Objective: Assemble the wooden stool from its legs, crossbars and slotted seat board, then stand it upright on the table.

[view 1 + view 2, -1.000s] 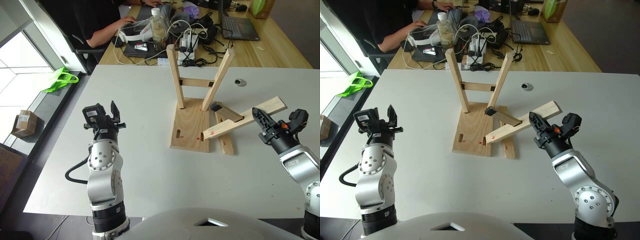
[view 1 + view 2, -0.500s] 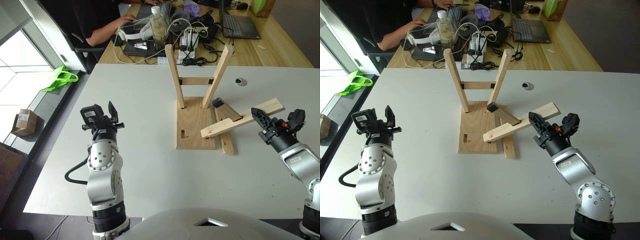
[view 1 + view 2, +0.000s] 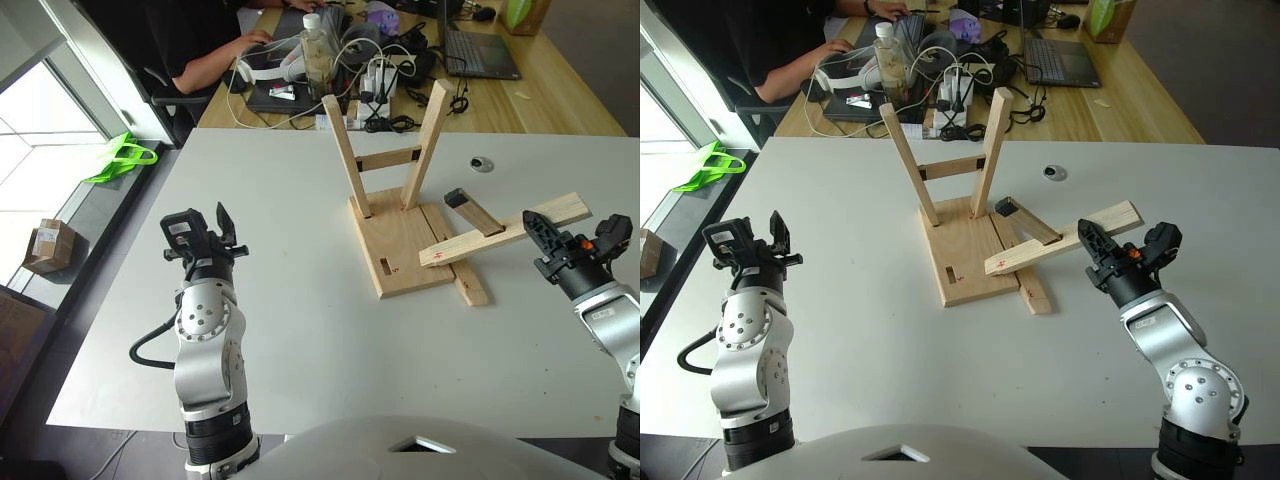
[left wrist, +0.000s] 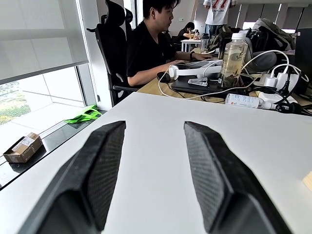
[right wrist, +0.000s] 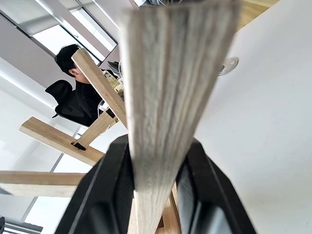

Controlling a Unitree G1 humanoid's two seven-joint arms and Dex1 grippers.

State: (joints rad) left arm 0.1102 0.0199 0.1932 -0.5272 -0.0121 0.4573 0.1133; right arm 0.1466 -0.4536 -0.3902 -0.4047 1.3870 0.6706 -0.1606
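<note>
1. Left gripper is hovering at the frame's left over the table, jaws standing open, holding nothing.
2. Seat board is lying flat at centre, with two legs standing in it, joined by a crossbar.
3. Right gripper, at the right edge, is clamping a loose leg slanting onto the board's right side.

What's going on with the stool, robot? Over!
Left gripper open, holding nothing. Right gripper shut on loose leg, its far end over the seat board. Two legs stand in board. Another leg lies beneath.
</note>
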